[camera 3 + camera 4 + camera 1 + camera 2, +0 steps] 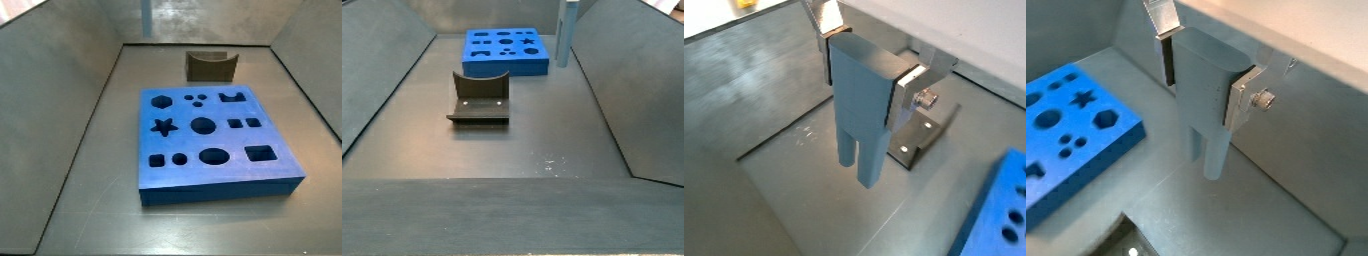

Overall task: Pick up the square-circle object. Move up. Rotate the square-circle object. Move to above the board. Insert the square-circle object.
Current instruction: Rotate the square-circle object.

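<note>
My gripper [867, 80] is shut on the square-circle object [865, 120], a slim grey-blue block. It hangs upright with its two prongs pointing down, clear of the floor. The silver fingers [906, 92] clamp its upper end from both sides; both wrist views show this [1203, 80]. The board [1073, 130], a thick blue slab with dark cut-outs, lies off to one side of the block, not under it. In a side view the block [567, 30] hangs just right of the board [506, 50], and the gripper is above the frame there.
The fixture [480, 100] stands on the floor in front of the board, and shows behind the held block in a wrist view [925, 130]. Sloping grey walls [623, 90] enclose the floor. In a side view the fixture [210, 66] sits beyond the board [214, 140].
</note>
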